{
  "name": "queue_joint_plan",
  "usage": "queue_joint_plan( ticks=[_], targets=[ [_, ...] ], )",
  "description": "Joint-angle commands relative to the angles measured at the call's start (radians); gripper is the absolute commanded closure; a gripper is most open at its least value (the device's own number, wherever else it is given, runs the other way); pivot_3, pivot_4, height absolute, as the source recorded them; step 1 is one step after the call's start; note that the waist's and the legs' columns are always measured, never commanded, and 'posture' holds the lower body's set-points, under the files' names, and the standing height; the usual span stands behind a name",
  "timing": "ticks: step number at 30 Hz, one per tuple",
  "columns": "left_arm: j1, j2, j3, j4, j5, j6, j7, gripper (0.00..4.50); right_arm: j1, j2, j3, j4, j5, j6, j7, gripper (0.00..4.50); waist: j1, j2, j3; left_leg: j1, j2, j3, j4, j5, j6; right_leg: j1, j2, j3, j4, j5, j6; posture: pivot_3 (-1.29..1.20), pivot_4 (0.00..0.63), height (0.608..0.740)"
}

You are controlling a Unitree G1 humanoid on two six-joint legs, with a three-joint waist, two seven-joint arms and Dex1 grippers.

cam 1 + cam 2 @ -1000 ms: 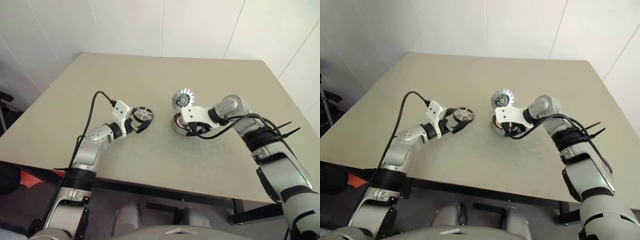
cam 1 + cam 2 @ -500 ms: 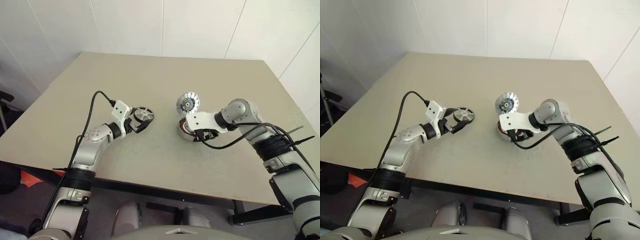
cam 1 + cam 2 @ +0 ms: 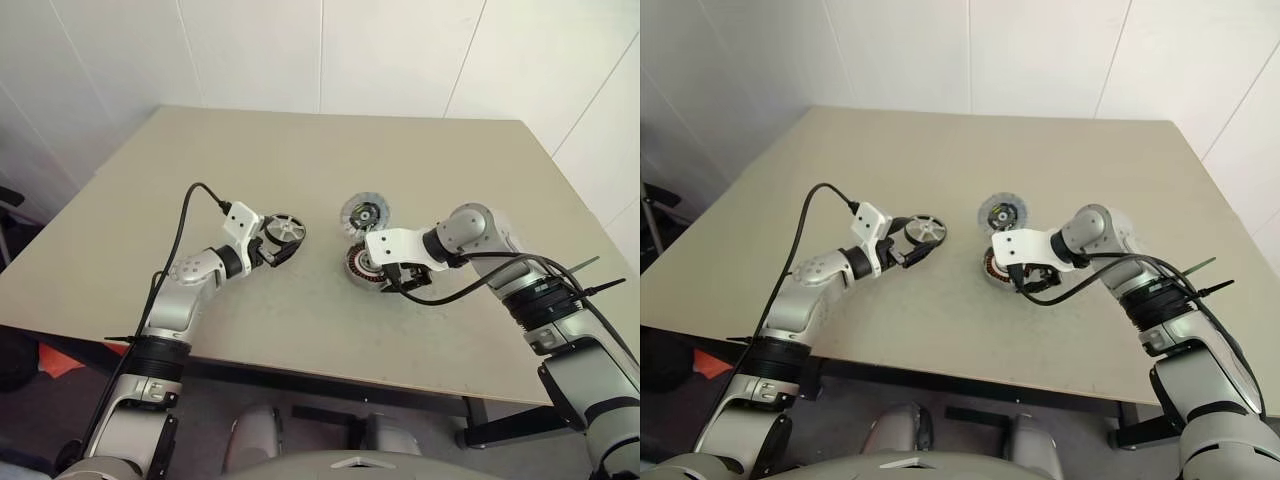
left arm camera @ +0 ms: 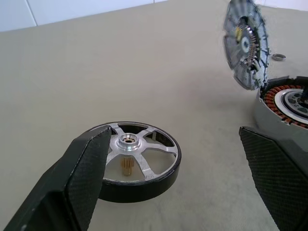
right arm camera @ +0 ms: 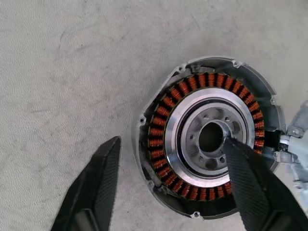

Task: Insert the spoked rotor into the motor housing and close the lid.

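The spoked rotor (image 4: 142, 156) lies flat on the table by my left gripper (image 4: 174, 134), which is open; one finger overlaps the rotor's edge and the other stands well clear of it. The motor housing (image 5: 202, 98), its copper windings showing, sits in the middle of the table under my right gripper (image 5: 172, 142). That gripper is open, with one finger over the central hub and the other outside the rim. The lid (image 3: 362, 213) stands tilted up at the housing's far edge.
A tiny washer ring (image 4: 278, 57) lies on the beige table (image 3: 320, 150) beyond the lid. White walls border the table at the back and on both sides. A black cable loops from each wrist.
My right gripper has opened over the housing. Housing and lid have shifted a little toward me, and the right arm has drawn back. The left arm and the rotor have not moved.
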Motion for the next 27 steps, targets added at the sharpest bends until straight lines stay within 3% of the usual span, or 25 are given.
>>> queue_joint_plan(
  ticks=[1,8,12,18,22,27],
  targets=[
    [-0.027,0.009,0.009,-0.014,0.000,-0.024,0.000,0.00,-0.020,-0.013,-0.021,-0.058,0.030,0.008,0.016,0.02,0.000,0.000,0.000,0.000,0.000,0.000,0.000,0.000,0.000,0.000,0.000,0.000,0.000,0.000,0.000,0.00,0.000,0.740],
    [-0.029,0.006,0.012,-0.008,0.000,-0.031,0.002,0.00,-0.044,-0.041,-0.093,-0.212,0.158,0.090,0.080,0.02,0.000,0.000,0.000,0.004,0.000,0.000,-0.001,0.000,0.000,0.004,0.000,0.000,0.000,0.000,0.000,0.00,0.000,0.740],
    [-0.028,0.005,0.012,-0.006,0.000,-0.035,0.004,0.00,-0.075,-0.036,-0.137,-0.205,0.188,0.137,0.032,0.02,0.000,0.000,0.000,0.006,0.000,0.000,-0.001,0.000,0.000,0.005,0.000,0.000,0.000,0.000,0.000,0.00,0.000,0.740],
    [-0.018,0.001,0.012,-0.011,0.000,-0.040,0.008,0.00,-0.241,0.063,-0.308,0.239,0.173,0.138,-0.407,0.02,-0.004,0.000,0.000,0.010,-0.001,0.000,-0.001,0.001,-0.002,0.009,0.000,0.000,-0.001,0.000,0.001,0.00,0.000,0.740],
    [-0.015,0.004,0.013,-0.012,0.000,-0.041,0.006,0.00,-0.326,0.045,-0.422,0.532,0.173,0.108,-0.694,0.02,0.001,0.000,0.000,0.010,-0.002,0.000,-0.001,0.001,-0.002,0.010,0.000,0.000,-0.003,0.000,0.001,0.00,0.000,0.740],
    [-0.030,0.010,0.010,0.001,0.003,-0.043,-0.001,0.00,-0.288,0.006,-0.463,0.663,0.178,0.090,-0.783,0.02,-0.002,0.000,0.000,0.009,-0.002,0.000,-0.002,0.000,0.000,0.010,0.000,0.001,-0.003,0.000,0.001,0.00,0.000,0.740]
  ],
)
